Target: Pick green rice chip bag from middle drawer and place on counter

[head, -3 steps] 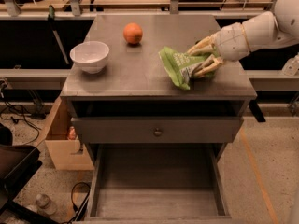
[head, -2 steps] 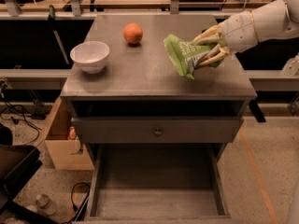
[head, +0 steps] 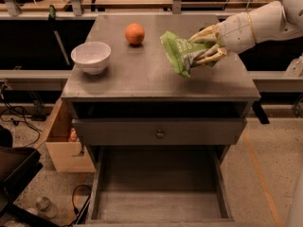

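The green rice chip bag [head: 181, 52] is wrinkly bright green with a white printed panel. It hangs tilted just above the right half of the counter [head: 142, 72], its right end between my gripper's fingers. My gripper [head: 204, 46] reaches in from the right on a white arm and is opening around the bag, one finger above it and one below. The middle drawer [head: 158, 193] is pulled out at the bottom of the cabinet, with its flat bottom bare.
A white bowl [head: 91, 56] stands on the counter's left side. An orange [head: 135, 33] sits at the counter's back middle. A grey drawer front with a round knob [head: 160, 134] is shut above the open drawer. A cardboard box [head: 64, 141] stands left of the cabinet.
My gripper has carried the bag up. The bowl and the orange have not moved.
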